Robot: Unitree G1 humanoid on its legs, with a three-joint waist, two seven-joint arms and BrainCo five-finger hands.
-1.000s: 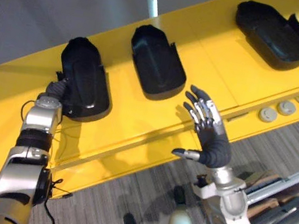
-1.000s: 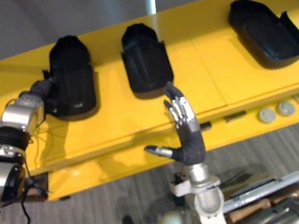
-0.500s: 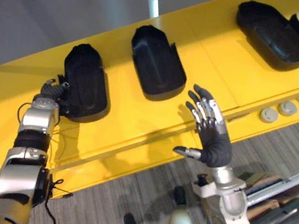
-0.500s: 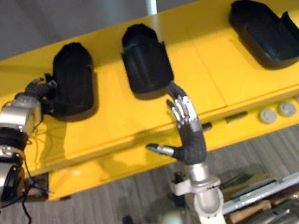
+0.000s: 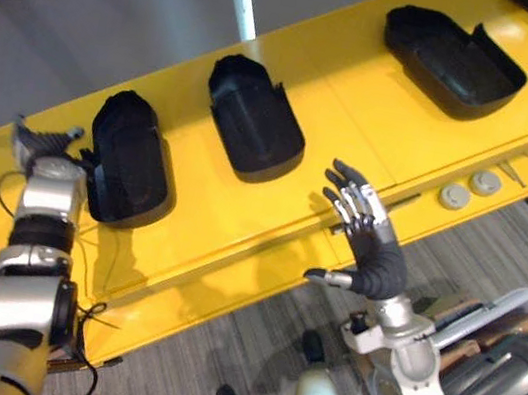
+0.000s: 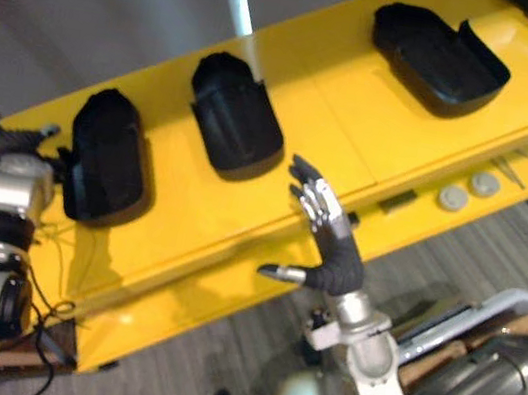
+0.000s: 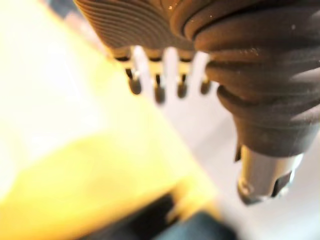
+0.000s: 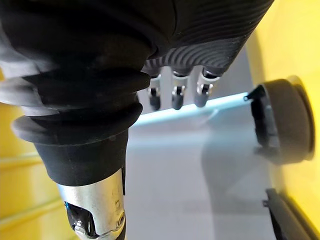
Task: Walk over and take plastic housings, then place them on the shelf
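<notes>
Fingers (image 7: 159, 90) of the left hand (image 5: 44, 146) are straight and spread, grasping nothing, over the yellow shelf (image 5: 359, 112) just to the robot's left of the nearest housing (image 5: 129, 157). That housing lies flat on the shelf, its long axis running from the front edge toward the grey wall (image 5: 93, 7), so it sits side-on to the hand; whether the thumb touches its rim I cannot tell. The middle housing (image 5: 255, 115) and the far housing (image 5: 452, 59) lie further right, well apart. The right hand (image 5: 367, 237) is held up, open and empty above the front lip, nearer the middle housing. This placement looks finished; the left hand's free way out is back over the front edge, since the wall closes the rear. A spare housing (image 5: 506, 385) waits in the cart (image 5: 521, 298) beside the right arm
</notes>
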